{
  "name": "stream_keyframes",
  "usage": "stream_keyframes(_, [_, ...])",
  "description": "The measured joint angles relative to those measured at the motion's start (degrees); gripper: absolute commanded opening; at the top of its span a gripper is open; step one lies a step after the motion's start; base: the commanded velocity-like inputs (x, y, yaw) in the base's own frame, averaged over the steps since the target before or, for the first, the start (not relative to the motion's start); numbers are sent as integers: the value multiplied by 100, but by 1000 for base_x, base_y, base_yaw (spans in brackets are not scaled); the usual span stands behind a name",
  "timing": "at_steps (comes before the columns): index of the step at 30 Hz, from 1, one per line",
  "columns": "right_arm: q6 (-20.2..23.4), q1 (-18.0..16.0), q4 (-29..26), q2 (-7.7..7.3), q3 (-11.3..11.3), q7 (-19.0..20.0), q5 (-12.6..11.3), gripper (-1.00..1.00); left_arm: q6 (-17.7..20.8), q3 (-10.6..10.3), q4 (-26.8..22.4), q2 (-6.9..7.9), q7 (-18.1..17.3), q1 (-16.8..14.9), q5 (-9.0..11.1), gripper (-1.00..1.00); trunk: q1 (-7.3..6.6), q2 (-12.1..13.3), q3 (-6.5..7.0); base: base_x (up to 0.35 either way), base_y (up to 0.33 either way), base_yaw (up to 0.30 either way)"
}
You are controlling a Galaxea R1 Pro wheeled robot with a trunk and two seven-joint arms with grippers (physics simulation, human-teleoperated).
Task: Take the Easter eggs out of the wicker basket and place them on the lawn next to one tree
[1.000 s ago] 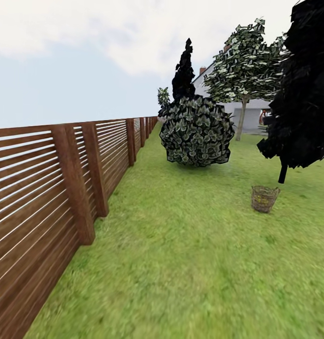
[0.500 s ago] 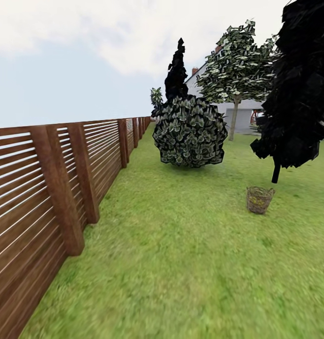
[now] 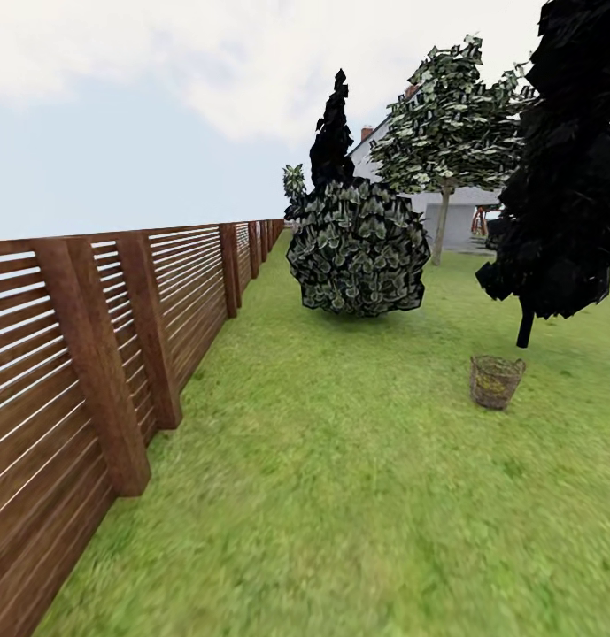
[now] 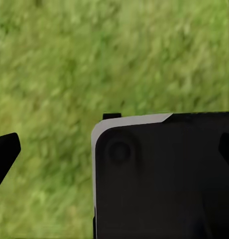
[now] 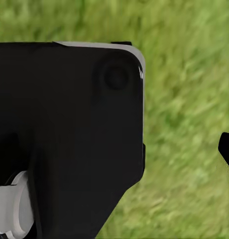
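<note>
Nearing wicker basket (image 3: pixel 497 381), fence (image 3: pixel 92 354) sliding past

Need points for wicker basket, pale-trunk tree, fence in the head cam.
wicker basket (image 3: pixel 497 382), head view, on its woven side wall.
pale-trunk tree (image 3: pixel 441 228), head view, on the straight grey trunk.
fence (image 3: pixel 96 354), head view, on the nearest wooden post.

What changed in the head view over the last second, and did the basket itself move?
Only the camera moved: the fence posts slid toward the left edge, and the whole view shifted slightly. The wicker basket sits on the lawn near the dark thin-trunked tree, as before, with the round bush and pale-trunked tree behind. Nothing was grasped or released.
</note>
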Motion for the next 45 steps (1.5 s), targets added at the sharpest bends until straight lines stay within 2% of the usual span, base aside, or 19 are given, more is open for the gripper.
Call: stream_keyframes(45, [10,1,2,-12,-1,0,0,100,1,0,1,0,1,0,4,100,0,0,7,284,0,-65])
